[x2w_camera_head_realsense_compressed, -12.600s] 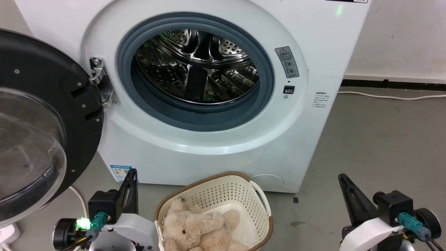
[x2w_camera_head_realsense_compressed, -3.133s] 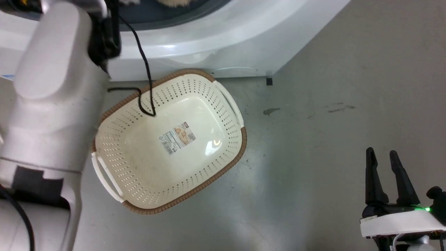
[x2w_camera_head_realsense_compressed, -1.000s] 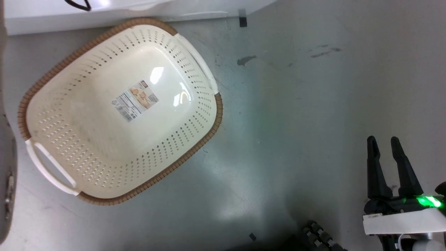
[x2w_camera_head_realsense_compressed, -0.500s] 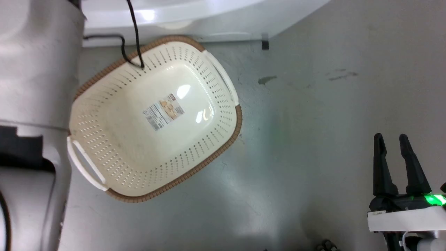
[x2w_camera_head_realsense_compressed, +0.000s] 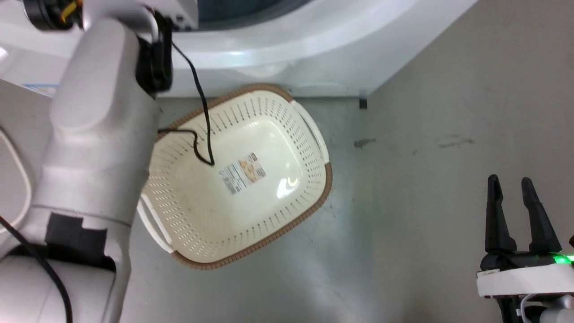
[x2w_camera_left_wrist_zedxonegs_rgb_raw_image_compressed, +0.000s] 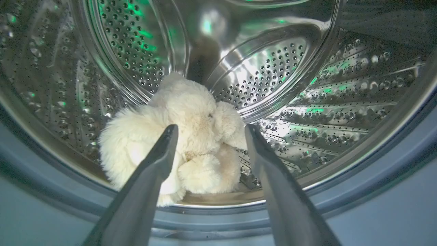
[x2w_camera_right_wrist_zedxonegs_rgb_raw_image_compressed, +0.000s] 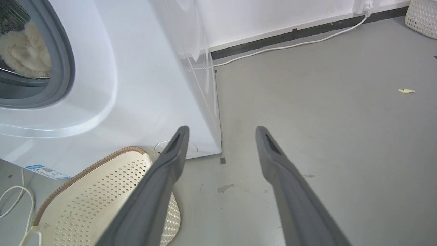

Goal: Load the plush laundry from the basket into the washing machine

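Bear (x2w_camera_left_wrist_zedxonegs_rgb_raw_image_compressed: pixel 191 116) moved basket (x2w_camera_head_realsense_compressed: pixel 330 179) to drum (x2w_camera_left_wrist_zedxonegs_rgb_raw_image_compressed: pixel 307 102), balled up, axis unclear; left gripper (x2w_camera_left_wrist_zedxonegs_rgb_raw_image_compressed: pixel 210 129) wide, empty.

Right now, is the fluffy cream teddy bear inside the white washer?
Inside. The teddy bear lies in the perforated steel drum; the cream basket is empty.

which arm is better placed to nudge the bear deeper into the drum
Left. The left gripper is open, pointing straight at the bear in the drum; the right gripper hangs over floor beside the washer.
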